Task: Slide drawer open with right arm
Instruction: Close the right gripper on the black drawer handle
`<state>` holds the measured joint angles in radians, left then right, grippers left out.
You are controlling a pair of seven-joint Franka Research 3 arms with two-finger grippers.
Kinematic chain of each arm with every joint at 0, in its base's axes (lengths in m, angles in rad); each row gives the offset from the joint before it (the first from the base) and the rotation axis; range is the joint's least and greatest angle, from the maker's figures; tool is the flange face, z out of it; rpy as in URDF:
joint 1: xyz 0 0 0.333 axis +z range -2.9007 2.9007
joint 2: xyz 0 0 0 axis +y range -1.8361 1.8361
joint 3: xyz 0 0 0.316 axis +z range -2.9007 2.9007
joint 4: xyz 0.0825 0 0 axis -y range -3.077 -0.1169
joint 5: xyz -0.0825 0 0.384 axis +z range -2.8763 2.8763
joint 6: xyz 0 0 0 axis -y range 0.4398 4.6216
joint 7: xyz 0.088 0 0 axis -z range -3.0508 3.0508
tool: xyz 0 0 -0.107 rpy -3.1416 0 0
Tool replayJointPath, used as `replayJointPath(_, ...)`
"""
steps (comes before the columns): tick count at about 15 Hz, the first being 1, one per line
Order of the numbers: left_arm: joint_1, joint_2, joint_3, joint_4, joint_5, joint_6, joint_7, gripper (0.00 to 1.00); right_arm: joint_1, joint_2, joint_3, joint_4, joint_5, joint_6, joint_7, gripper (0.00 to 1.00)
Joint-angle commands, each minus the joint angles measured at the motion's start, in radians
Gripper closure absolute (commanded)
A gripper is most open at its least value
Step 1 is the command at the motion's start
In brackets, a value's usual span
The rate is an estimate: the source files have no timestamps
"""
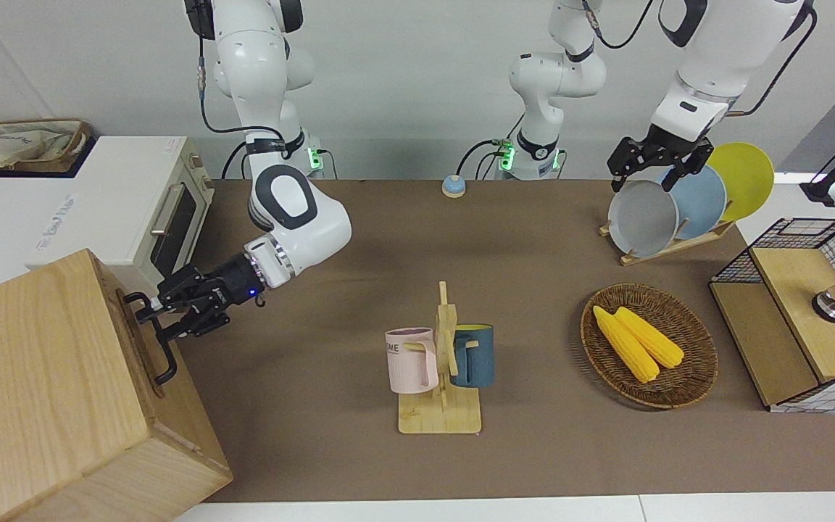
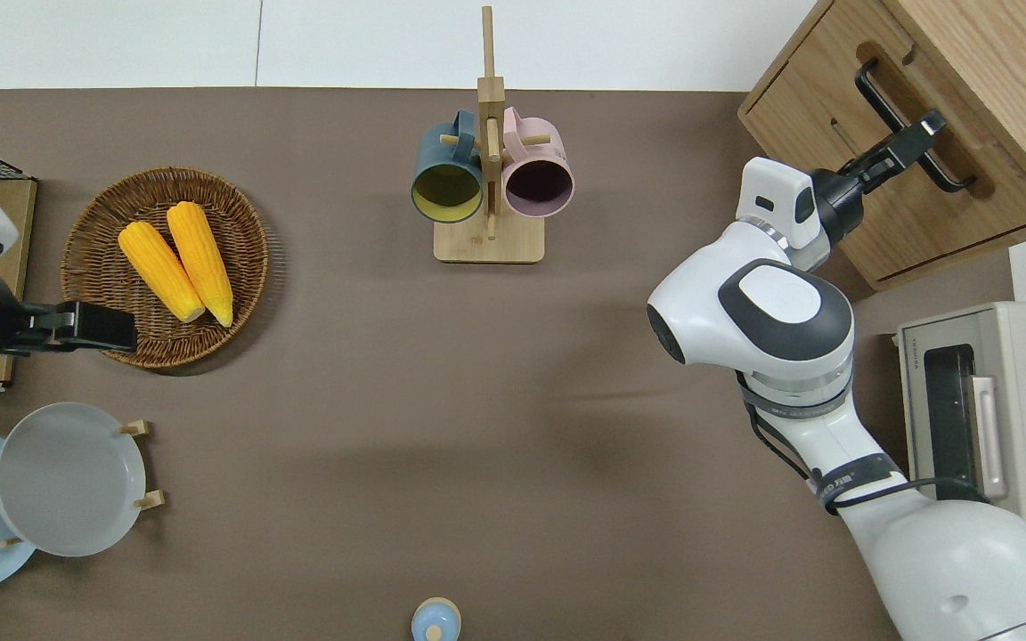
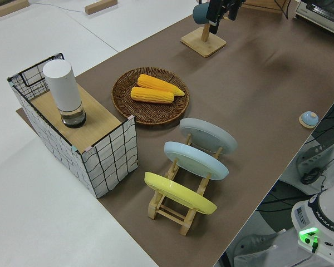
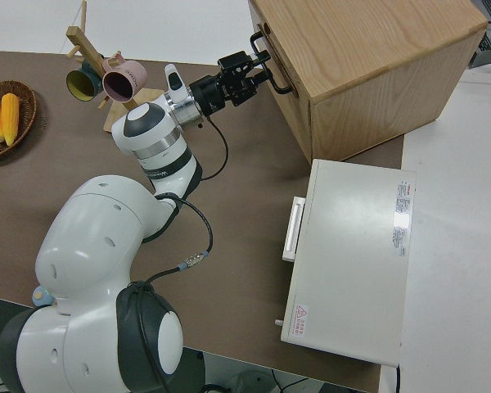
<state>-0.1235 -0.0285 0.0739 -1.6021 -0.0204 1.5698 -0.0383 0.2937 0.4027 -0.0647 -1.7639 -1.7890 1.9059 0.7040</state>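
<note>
The brown-covered worktop [image 1: 533,449] fills the front view; white floor borders it. At the lower left of that frame sits the big pale wood box [image 1: 40,384], its wide shallow pale-wood drawer [image 2: 900,169] shut, as the overhead view shows at upper right. The white jointed right arm [image 1: 294,210] reaches to the black U-shaped handle [image 1: 160,341], and the right gripper [image 1: 153,313] has its fingers narrow around the bar's upper end. The right side view shows the white toaster oven's [image 4: 352,262] top. The left arm is parked, its gripper [image 1: 653,163] open
</note>
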Motion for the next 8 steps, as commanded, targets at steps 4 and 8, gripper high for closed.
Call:
replayJointPath(4, -0.002, -0.008, 0.003, 0.002, 0.013, -0.014, 0.001, 0.00, -0.013, 0.013, 0.003, 0.012, -0.021, 0.021, 0.071, 0.868)
replayJointPath(8, -0.002, -0.008, 0.003, 0.002, 0.013, -0.013, 0.001, 0.00, -0.008, 0.013, 0.005, 0.012, -0.016, 0.019, 0.071, 0.950)
